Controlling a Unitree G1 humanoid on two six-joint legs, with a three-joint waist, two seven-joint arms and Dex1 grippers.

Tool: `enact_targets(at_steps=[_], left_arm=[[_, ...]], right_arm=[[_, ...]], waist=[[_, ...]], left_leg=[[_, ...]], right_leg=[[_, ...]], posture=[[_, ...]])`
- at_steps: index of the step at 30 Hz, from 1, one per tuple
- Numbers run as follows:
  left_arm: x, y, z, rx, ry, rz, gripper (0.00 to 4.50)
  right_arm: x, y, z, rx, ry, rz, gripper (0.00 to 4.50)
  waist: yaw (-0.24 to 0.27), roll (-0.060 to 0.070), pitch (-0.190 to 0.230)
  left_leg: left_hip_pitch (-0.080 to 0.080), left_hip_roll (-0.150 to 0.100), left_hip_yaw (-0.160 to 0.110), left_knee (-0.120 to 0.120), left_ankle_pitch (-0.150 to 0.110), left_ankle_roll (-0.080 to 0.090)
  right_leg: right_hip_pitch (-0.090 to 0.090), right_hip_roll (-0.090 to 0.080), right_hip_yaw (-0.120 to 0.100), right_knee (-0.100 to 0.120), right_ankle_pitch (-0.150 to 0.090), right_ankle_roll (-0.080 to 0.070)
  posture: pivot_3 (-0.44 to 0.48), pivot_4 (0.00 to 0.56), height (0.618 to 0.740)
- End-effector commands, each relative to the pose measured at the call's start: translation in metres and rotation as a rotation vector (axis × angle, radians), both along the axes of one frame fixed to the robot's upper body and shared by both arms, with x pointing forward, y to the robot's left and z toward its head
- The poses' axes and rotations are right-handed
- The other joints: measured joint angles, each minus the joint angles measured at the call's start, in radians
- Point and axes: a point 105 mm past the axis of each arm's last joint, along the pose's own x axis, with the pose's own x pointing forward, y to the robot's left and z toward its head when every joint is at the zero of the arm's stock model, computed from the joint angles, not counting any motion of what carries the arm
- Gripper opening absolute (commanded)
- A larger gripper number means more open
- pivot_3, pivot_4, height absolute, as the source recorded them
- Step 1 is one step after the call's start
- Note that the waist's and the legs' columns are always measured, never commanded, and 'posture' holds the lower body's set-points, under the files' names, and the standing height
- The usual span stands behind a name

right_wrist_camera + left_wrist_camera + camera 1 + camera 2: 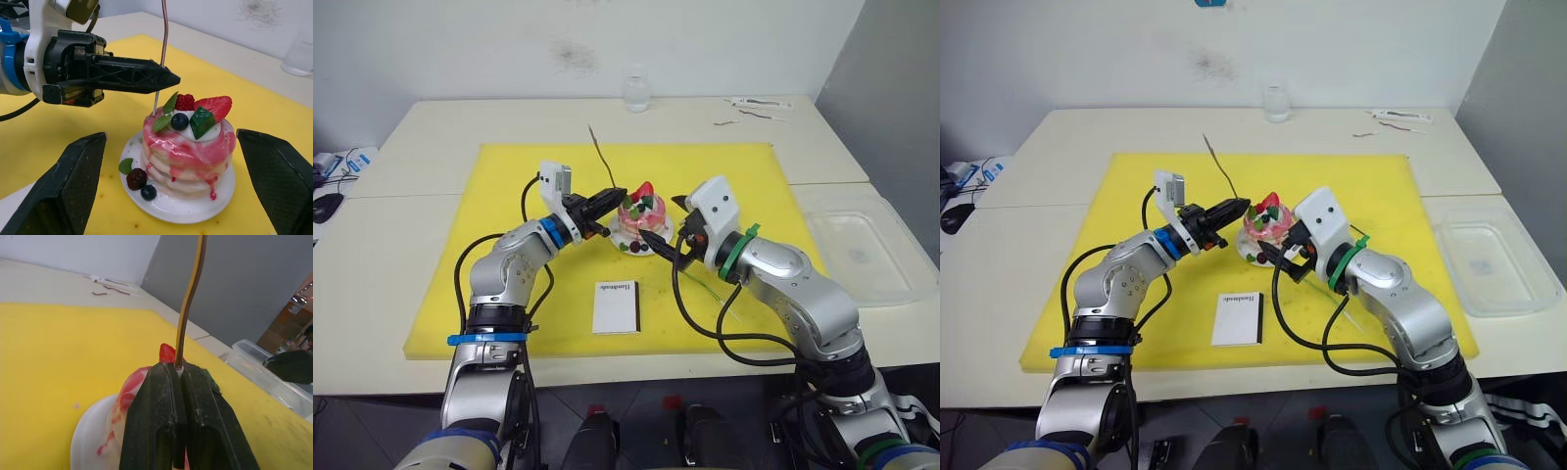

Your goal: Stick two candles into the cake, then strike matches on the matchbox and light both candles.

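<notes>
The pink cake point(641, 210) sits on its white plate point(628, 241) in the middle of the yellow mat point(499, 186). My left gripper point(613, 198) is shut on one long thin candle point(601, 159) just left of the cake. The candle stands nearly upright, and its pale lower end touches the cake's top edge point(154, 111). My right gripper point(666, 221) is open on the cake's right side, with its fingers point(80, 181) apart on either side of the plate and not touching it. A thin greenish stick point(708, 288), probably the second candle, lies under my right forearm. The white matchbox point(616, 306) lies flat in front of the cake. The matches are out of view.
A clear plastic container point(858, 251) stands to the right of the mat. A small glass jar point(636, 89) is at the table's back edge, with small items point(759, 106) at the back right. Cables and gadgets point(329, 182) lie at the far left.
</notes>
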Motion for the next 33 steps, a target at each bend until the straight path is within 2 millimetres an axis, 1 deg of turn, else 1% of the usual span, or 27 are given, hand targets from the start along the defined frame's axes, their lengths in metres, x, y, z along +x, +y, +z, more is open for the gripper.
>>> enact_targets(at_steps=[1, 13, 26, 33], left_arm=[[0.0, -0.002, 0.015, 0.0, -0.063, -0.012, 0.0], [-0.001, -0.004, 0.011, 0.001, -0.065, -0.011, 0.0], [-0.005, -0.007, -0.001, 0.049, -0.095, -0.004, 0.0], [-0.001, -0.004, 0.002, 0.014, -0.103, 0.024, 0.0]], right_arm=[[-0.005, 0.0, 0.018, 0.021, -0.07, 0.01, 4.45], [-0.005, 0.0, 0.019, 0.024, -0.072, 0.006, 4.45], [-0.004, -0.001, 0.02, 0.027, -0.069, 0.004, 4.45], [-0.004, -0.002, 0.02, 0.023, -0.069, 0.005, 4.45]], waist=[[0.0, 0.0, 0.0], [0.0, 0.0, 0.0], [0.0, 0.0, 0.0], [0.0, 0.0, 0.0]], left_leg=[[0.0, 0.0, 0.0, 0.0, 0.0, 0.0], [0.0, 0.0, 0.0, 0.0, 0.0, 0.0], [0.0, 0.0, 0.0, 0.0, 0.0, 0.0], [0.0, 0.0, 0.0, 0.0, 0.0, 0.0]], right_leg=[[0.0, 0.0, 0.0, 0.0, 0.0, 0.0], [0.0, 0.0, 0.0, 0.0, 0.0, 0.0], [0.0, 0.0, 0.0, 0.0, 0.0, 0.0], [0.0, 0.0, 0.0, 0.0, 0.0, 0.0]], posture=[[0.0, 0.15, 0.74], [0.0, 0.15, 0.74], [0.0, 0.15, 0.74], [0.0, 0.15, 0.74]])
